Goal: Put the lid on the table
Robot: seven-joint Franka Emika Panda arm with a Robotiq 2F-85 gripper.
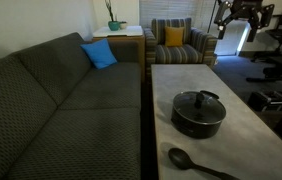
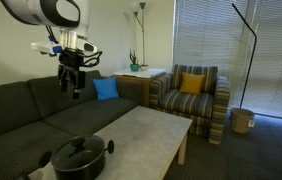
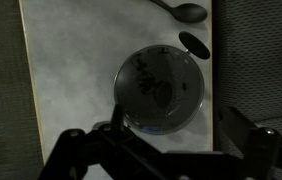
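The lid (image 1: pixel 198 101), clear glass with a dark knob, sits on the black pot (image 1: pixel 198 122) on the light grey table (image 1: pixel 179 75). Both exterior views show this; the pot also stands at the table's near end (image 2: pixel 78 160). In the wrist view the lid (image 3: pixel 159 88) lies below me, just ahead of my fingers. My gripper (image 2: pixel 74 88) hangs high in the air, well above the pot, open and empty. It also shows in the wrist view (image 3: pixel 171 122) and at the top of an exterior view (image 1: pixel 239 17).
A black spoon (image 1: pixel 186 159) lies on the table beside the pot. A dark sofa (image 1: pixel 71 100) with a blue cushion (image 1: pixel 99 54) runs along one long side. A striped armchair (image 2: pixel 189 98), a wooden side table with a plant (image 1: pixel 118 33) and a floor lamp (image 2: pixel 249 60) stand beyond.
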